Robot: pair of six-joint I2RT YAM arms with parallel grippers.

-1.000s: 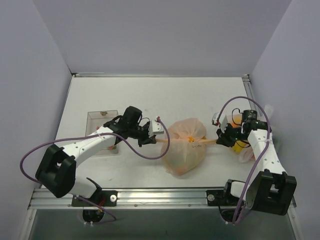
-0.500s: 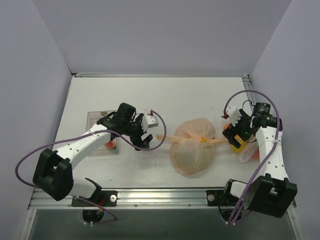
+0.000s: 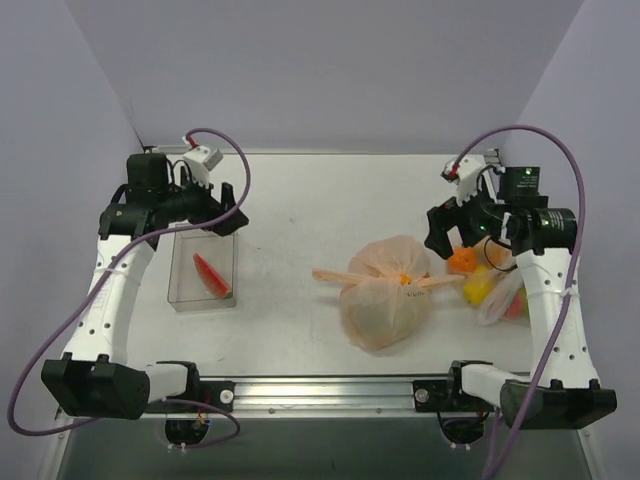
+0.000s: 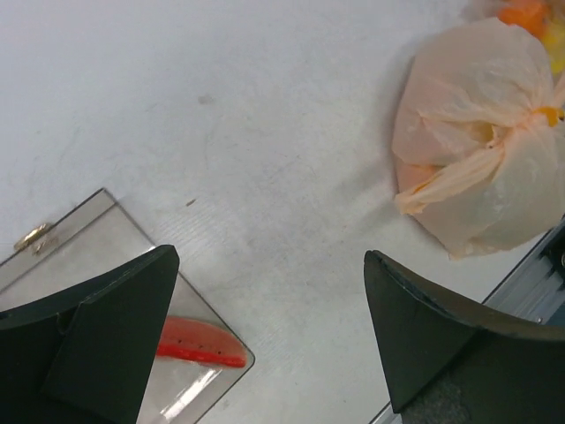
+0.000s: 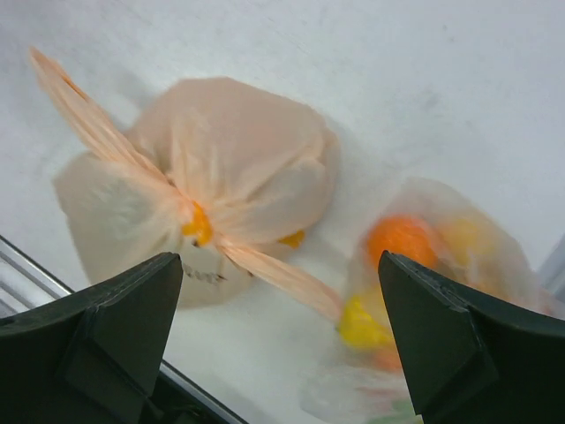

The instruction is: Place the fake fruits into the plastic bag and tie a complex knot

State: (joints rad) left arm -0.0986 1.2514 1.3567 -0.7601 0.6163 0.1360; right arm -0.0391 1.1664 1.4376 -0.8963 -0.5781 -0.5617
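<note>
The peach-orange plastic bag (image 3: 383,300) lies bulging and closed on the table's right-centre, also in the left wrist view (image 4: 472,132) and the right wrist view (image 5: 225,168). Its knot (image 3: 404,280) (image 5: 198,224) (image 4: 546,115) sits on top, with thin handle strips sticking out left and right. The fake fruits inside are hidden apart from faint orange-yellow patches. My left gripper (image 3: 228,212) (image 4: 269,327) hangs open above the tray's far end, well left of the bag. To the bag's upper right, my right gripper (image 3: 437,232) (image 5: 278,327) is open and holds nothing.
A clear rectangular tray (image 3: 182,300) (image 4: 97,221) at the left holds a red fruit slice (image 3: 211,276) (image 4: 199,341). A clear whitish bag (image 3: 498,303) (image 5: 494,265) with orange (image 5: 399,238) and yellow (image 5: 360,323) toy fruits lies right of the peach bag. Grey walls ring the table.
Both grippers opened and let go of the handle strips. The left arm swung back and up over the tray; the right arm lifted away to the back right. The bag shifted slightly right.
</note>
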